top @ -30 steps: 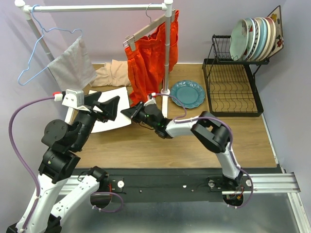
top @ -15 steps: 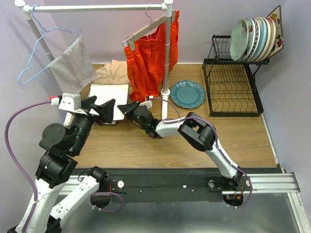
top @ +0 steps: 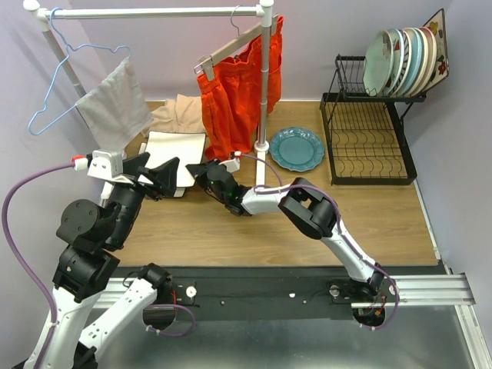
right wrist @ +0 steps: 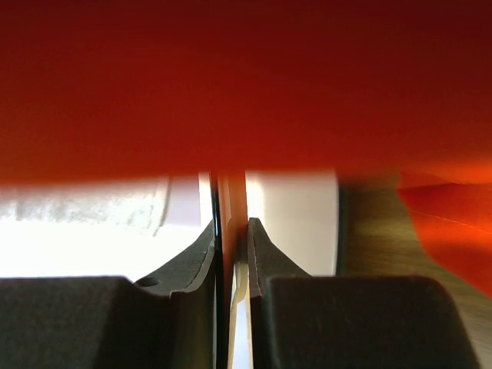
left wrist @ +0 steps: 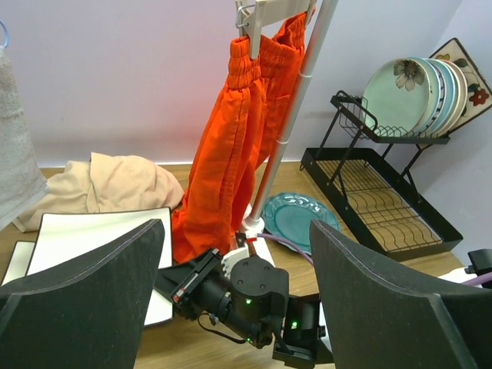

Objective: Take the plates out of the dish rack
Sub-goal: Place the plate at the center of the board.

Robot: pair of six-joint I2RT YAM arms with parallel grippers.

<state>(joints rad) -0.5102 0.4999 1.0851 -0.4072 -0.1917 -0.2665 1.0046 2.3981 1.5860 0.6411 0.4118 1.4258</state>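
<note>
Top view, centre-left: right gripper (top: 194, 167) pinches the rim of the square white plate (top: 173, 146) on the table (top: 231, 231); left gripper (top: 161, 163) is spread wide. Other plates (top: 403, 60) stand in the dish rack (top: 369, 146), upper right.

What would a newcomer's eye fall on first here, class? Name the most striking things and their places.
The bright orange garment hanging from the white clothes rail at the centre back catches the eye first. Next comes the row of plates standing on edge on the upper shelf of the black dish rack at the far right, with a teal plate lying flat on the table just left of it.
</note>
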